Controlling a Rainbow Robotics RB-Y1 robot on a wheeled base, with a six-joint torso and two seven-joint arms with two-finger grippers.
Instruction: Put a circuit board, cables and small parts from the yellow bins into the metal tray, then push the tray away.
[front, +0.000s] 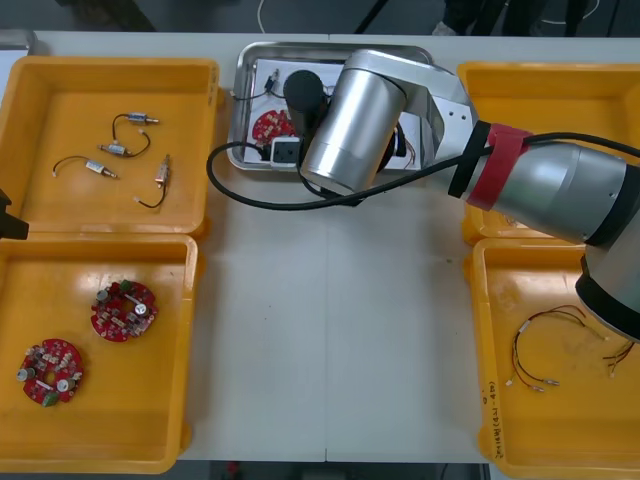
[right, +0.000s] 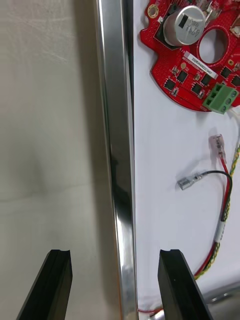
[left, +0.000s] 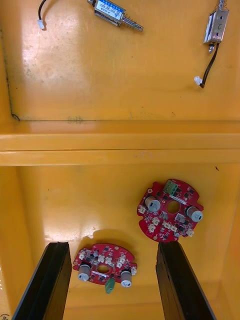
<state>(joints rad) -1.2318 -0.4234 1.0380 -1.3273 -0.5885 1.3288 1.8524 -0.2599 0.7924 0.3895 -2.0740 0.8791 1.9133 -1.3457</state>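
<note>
R gripper (right: 116, 253) hangs released, one finger each side of the tray's (right: 118, 150) near rim, which runs lengthwise btw. them. Board (right: 175, 75) & cables (right: 227, 200) lie inside. We reckon the push goes straight away from us. L gripper (left: 114, 246), also released, waits over the bins (left: 120, 145).

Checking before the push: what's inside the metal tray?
Inside the metal tray lie a red circuit board and a red and yellow cable. The right gripper stands open astride its rim; that arm hides much of the rest. Left gripper idles over a bin.
</note>
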